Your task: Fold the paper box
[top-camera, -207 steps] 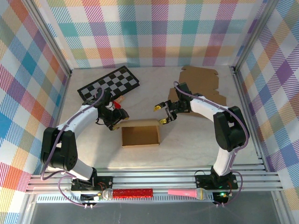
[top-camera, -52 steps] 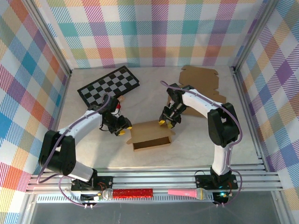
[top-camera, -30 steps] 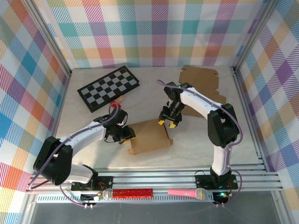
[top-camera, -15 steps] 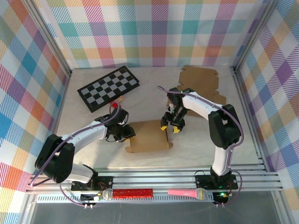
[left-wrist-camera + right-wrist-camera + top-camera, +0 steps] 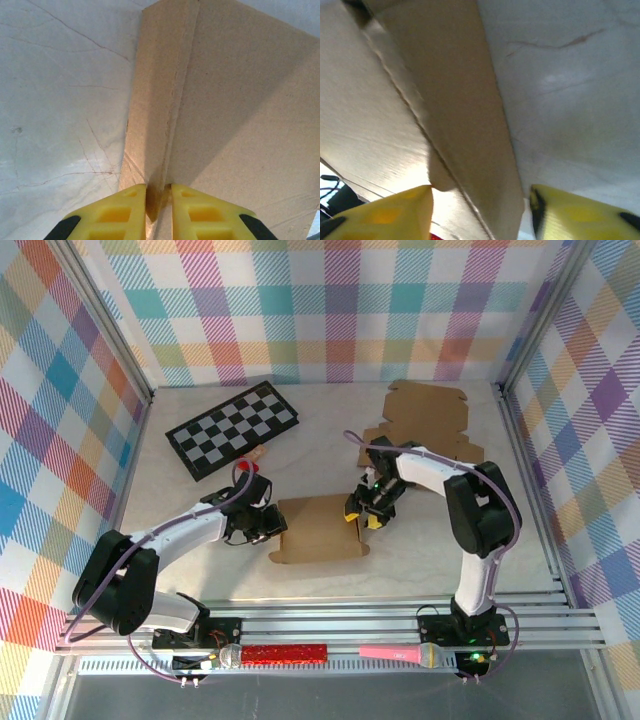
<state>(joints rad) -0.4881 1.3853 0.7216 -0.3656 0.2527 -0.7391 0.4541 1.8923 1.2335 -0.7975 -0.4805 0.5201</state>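
The paper box (image 5: 318, 530) is a brown cardboard carton lying low in the middle of the table, its lid panel folded flat over the top. My left gripper (image 5: 272, 526) is at its left edge. In the left wrist view the two yellow fingers (image 5: 112, 212) pinch a cardboard edge of the box (image 5: 235, 100), so that gripper (image 5: 158, 189) is shut on it. My right gripper (image 5: 362, 512) is at the box's right edge. There the jaws (image 5: 480, 200) stand wide apart, and a side flap of the box (image 5: 455, 90) hangs between them, untouched by either finger.
A black-and-white chessboard (image 5: 233, 426) lies at the back left. A flat cardboard sheet (image 5: 428, 415) lies at the back right. On the front rail sit a red tube (image 5: 285, 652) and a pink microphone (image 5: 400, 652). Metal frame posts and plaid walls surround the table.
The left jaws have narrowed onto the box's left edge. The right gripper has dropped toward the box's right edge. The box top now lies flatter and squarer.
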